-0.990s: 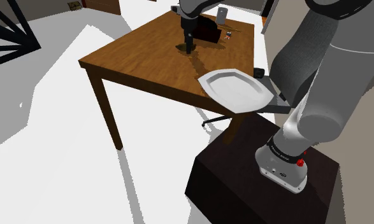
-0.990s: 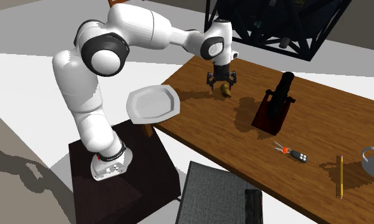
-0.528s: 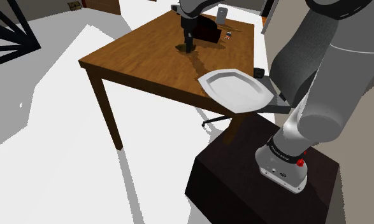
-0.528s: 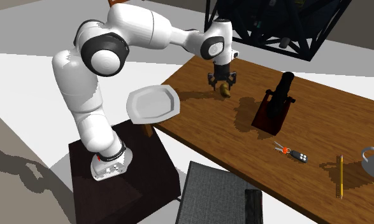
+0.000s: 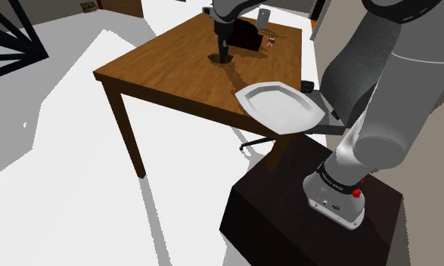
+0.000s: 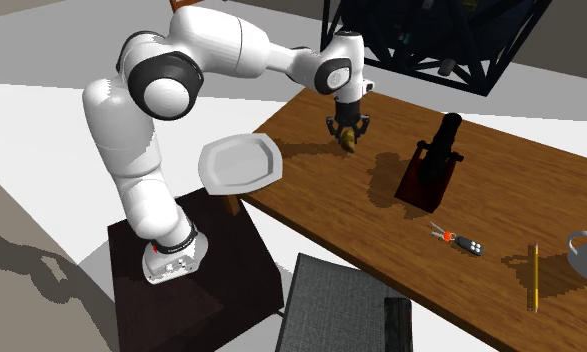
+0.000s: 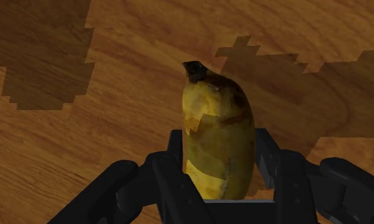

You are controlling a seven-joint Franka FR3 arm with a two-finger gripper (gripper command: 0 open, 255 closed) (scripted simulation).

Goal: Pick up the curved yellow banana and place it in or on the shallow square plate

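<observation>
Standing by the table, I see the black gripper (image 6: 348, 128) low over the tabletop (image 6: 501, 200), over the part nearer the stand, well in from the edges. Its two fingers are pinched onto the banana (image 7: 218, 140) from either side. The wrist view shows them pressed against its flanks.

The banana's long axis runs crosswise to the line between the fingers. Its dark tip juts out ahead of them over the wood, so the grip crosses the narrow width of the fruit. I cannot tell whether its underside is touching the wood or just clear of it.

The coming move, as I judge it, turns on one thing. The white plate (image 6: 239, 163) lies back from the hand, toward the stand. It sits at the tabletop's corner nearest the arm's base, and part of it hangs out over the edge. The carry therefore has to pull inward across the table, and the set-down needs care on an overhanging dish.

By count there is one banana, one plate and one arm. Elsewhere on the tabletop are one dark block (image 6: 433, 165), one bunch of keys (image 6: 461, 241) and one pencil (image 6: 532, 277).
</observation>
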